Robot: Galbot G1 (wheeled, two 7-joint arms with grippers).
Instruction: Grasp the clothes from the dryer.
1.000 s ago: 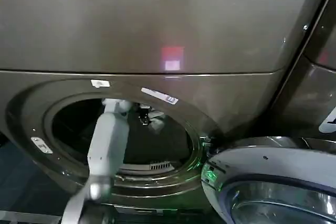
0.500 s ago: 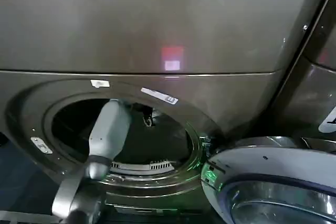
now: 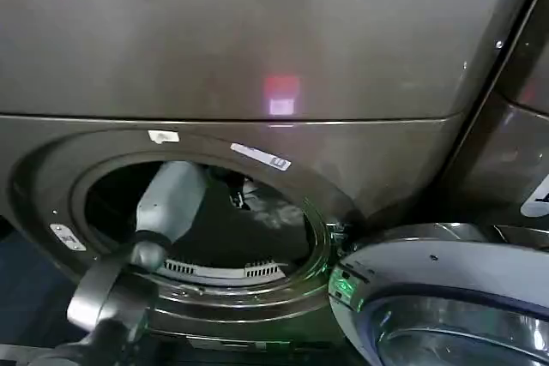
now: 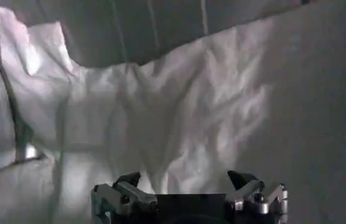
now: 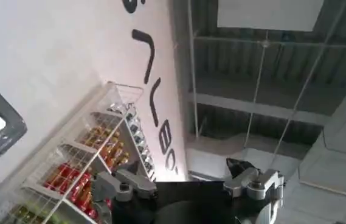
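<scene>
The dryer (image 3: 257, 40) is a big dark bronze-grey machine with a pink light (image 3: 281, 92) on its front. Its round porthole (image 3: 202, 216) stands open. My left arm reaches through the porthole into the drum, with the left gripper (image 3: 238, 196) deep inside. The clothes (image 3: 276, 212) show as a pale patch just right of it. In the left wrist view the clothes (image 4: 179, 115) are wrinkled grey-white fabric lying right in front of the left gripper (image 4: 183, 179). Its fingers are open with nothing between them. My right gripper (image 5: 183, 169) is open and held away, facing a wall.
A silver-rimmed round glass door (image 3: 446, 297) sits at the lower right, close to the porthole's rim. Another dark machine (image 3: 523, 126) stands at the right edge. The right wrist view shows a wire rack of bottles (image 5: 93, 164) and a lettered white wall (image 5: 69, 61).
My left arm has pushed deeper into the drum, its elbow shifting left and up. The pale clothes now show to the right of the gripper.
</scene>
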